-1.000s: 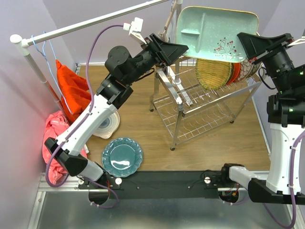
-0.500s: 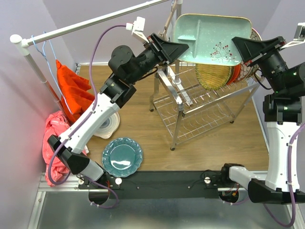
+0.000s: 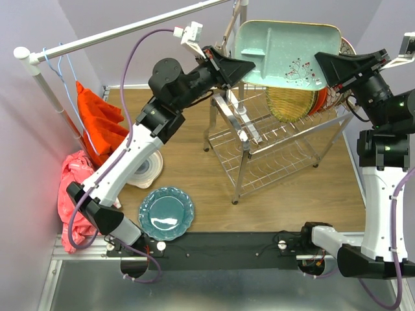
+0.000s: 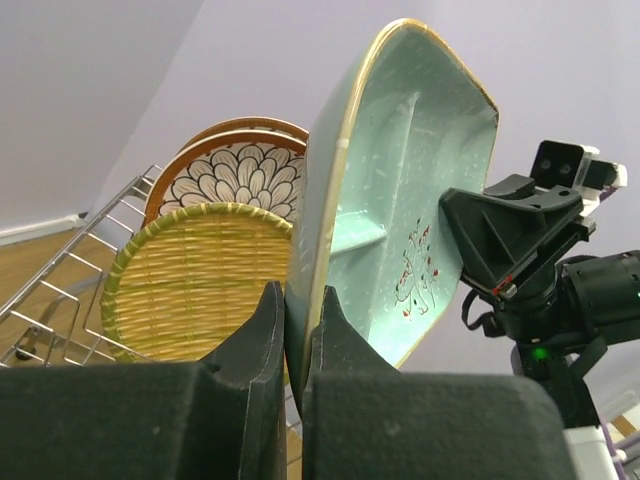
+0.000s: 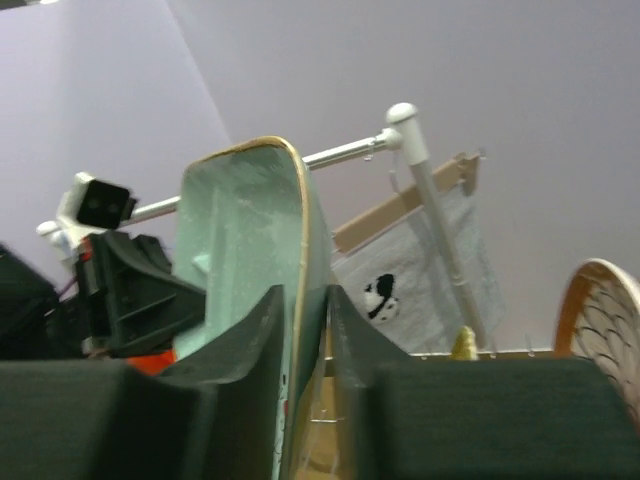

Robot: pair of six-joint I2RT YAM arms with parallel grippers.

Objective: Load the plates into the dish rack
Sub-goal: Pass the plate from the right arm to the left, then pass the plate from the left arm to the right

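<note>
A pale mint rectangular divided plate (image 3: 285, 48) hangs on edge above the dish rack (image 3: 272, 142), between both grippers. My left gripper (image 3: 249, 65) is shut on its left rim; in the left wrist view the rim (image 4: 400, 200) is pinched between both fingers (image 4: 298, 295). My right gripper (image 3: 321, 65) straddles the right rim (image 5: 250, 230), slightly open (image 5: 305, 295), with a thin gap beside one finger. In the rack stand a yellow woven plate (image 3: 288, 100), an orange one (image 3: 319, 97) and a brown-rimmed floral one (image 3: 337, 94). A teal scalloped plate (image 3: 166, 212) lies on the floor.
A white-grey swirl plate (image 3: 144, 170) lies partly under the left arm. The white clothes rail (image 3: 117, 32) crosses the back left, with an orange cloth (image 3: 97, 123) and a pink one (image 3: 71, 188) below it. A grey cloth on a wooden hanger (image 5: 420, 260) hangs behind the rack.
My left gripper has closed onto the mint plate's left rim. My right jaws have loosened a little on the right rim. The plate has tipped flatter and shifted slightly left.
</note>
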